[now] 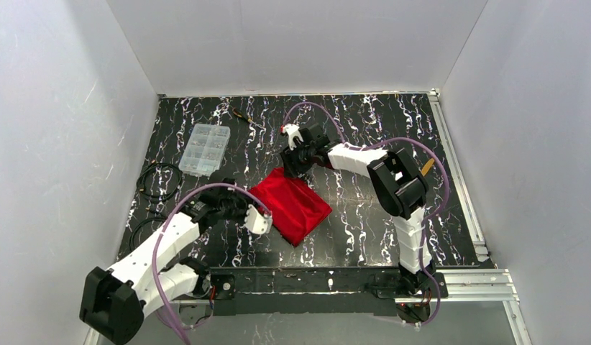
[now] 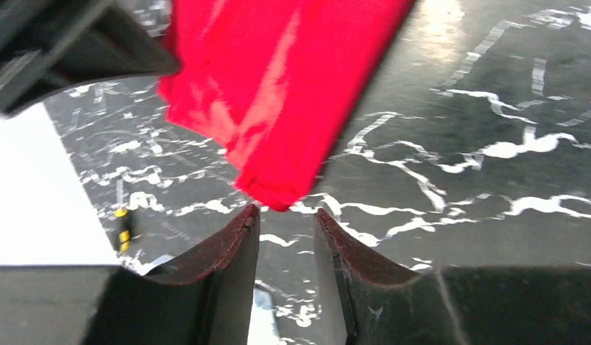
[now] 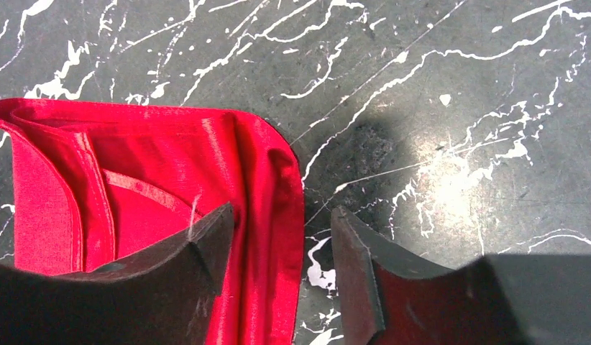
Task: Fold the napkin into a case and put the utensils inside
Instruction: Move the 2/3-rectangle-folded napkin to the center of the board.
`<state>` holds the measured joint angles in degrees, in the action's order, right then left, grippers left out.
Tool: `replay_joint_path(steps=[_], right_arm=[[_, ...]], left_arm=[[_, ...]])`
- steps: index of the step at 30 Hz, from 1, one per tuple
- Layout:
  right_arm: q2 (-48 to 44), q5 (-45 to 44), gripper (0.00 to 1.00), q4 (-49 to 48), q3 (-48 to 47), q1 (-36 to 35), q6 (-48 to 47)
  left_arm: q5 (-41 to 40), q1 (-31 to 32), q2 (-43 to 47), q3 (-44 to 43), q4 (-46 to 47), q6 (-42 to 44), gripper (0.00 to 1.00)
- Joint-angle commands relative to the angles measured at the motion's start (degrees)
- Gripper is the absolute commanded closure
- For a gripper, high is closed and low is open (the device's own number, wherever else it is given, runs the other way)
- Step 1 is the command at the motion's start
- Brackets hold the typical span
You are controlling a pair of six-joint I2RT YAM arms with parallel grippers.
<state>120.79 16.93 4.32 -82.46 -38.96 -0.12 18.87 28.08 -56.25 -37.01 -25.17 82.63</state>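
Note:
The red napkin (image 1: 291, 203) lies folded into a layered diamond in the middle of the table. My left gripper (image 1: 258, 219) sits at its left corner. In the left wrist view the jaws (image 2: 287, 215) stand open, with the cloth's corner (image 2: 275, 190) just ahead of the tips and nothing between them. My right gripper (image 1: 292, 164) is at the napkin's far corner. In the right wrist view it (image 3: 282, 212) is open and straddles the folded edge (image 3: 267, 180), one finger over the cloth and the other over bare table. A yellow-gold utensil (image 1: 427, 167) shows beside the right arm's elbow.
A clear plastic compartment box (image 1: 203, 149) stands at the back left, and a thin black-and-yellow tool (image 1: 242, 115) lies behind it. Coiled black cable (image 1: 159, 180) lies along the left side. White walls close in the dark marbled table (image 1: 364, 208) on three sides.

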Motion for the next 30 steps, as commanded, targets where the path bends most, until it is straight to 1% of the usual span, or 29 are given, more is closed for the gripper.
replay_joint_path(steps=[1,3,5,6,7,8,10,13,18,20,24,27,30], right_arm=[[-3.80,1.00,0.36,-1.33,-0.88,-0.69,0.78],[-3.91,1.06,0.30,-1.37,-2.29,-0.68,1.16],[-3.68,1.72,0.28,-2.11,-3.29,-0.70,1.50],[-3.40,2.32,0.27,-2.76,-3.63,-0.79,1.73],[-2.89,3.28,0.27,-3.58,-3.90,-0.85,1.85],[-2.23,4.07,0.27,-3.77,-4.21,-0.89,2.04],[-0.24,5.46,0.28,-3.79,-5.35,-0.86,2.40],[1.65,6.05,0.30,-3.54,-5.54,-0.90,2.30],[1.69,3.10,0.33,-2.35,-3.85,-0.12,1.49],[0.22,1.40,0.36,-2.57,-1.40,1.09,1.78],[-5.33,-5.17,0.43,-7.16,7.57,4.16,3.70],[-10.06,-9.99,0.43,-10.35,14.12,6.98,5.89],[-14.62,-15.26,0.43,-11.68,19.97,7.75,7.02]], left_arm=[[1.67,-0.29,-0.71,5.49,-3.80,4.67,0.70],[0.04,-0.20,-5.47,5.07,-1.04,4.99,0.76],[-2.61,-0.24,-11.82,1.92,-0.73,4.16,0.82],[-3.71,-0.29,-14.81,0.91,-0.77,3.18,0.83],[-4.53,-0.30,-18.09,-0.76,-0.28,1.59,0.84],[-4.76,-0.43,-19.75,-1.87,0.60,-0.69,0.84],[-5.21,-0.53,-22.03,-2.50,2.88,-1.94,0.84],[-6.55,-0.52,-25.51,-2.37,6.88,-1.02,0.84],[-8.87,-0.43,-31.87,-7.58,8.36,-1.51,0.83],[-9.34,-0.20,-33.13,-9.46,8.90,-1.36,0.83],[-12.46,1.13,-36.42,-13.73,10.61,-1.83,0.81],[-13.31,2.05,-38.80,-17.97,9.98,-3.26,0.81],[-12.86,3.22,-39.90,-19.89,10.06,-3.08,0.80]])
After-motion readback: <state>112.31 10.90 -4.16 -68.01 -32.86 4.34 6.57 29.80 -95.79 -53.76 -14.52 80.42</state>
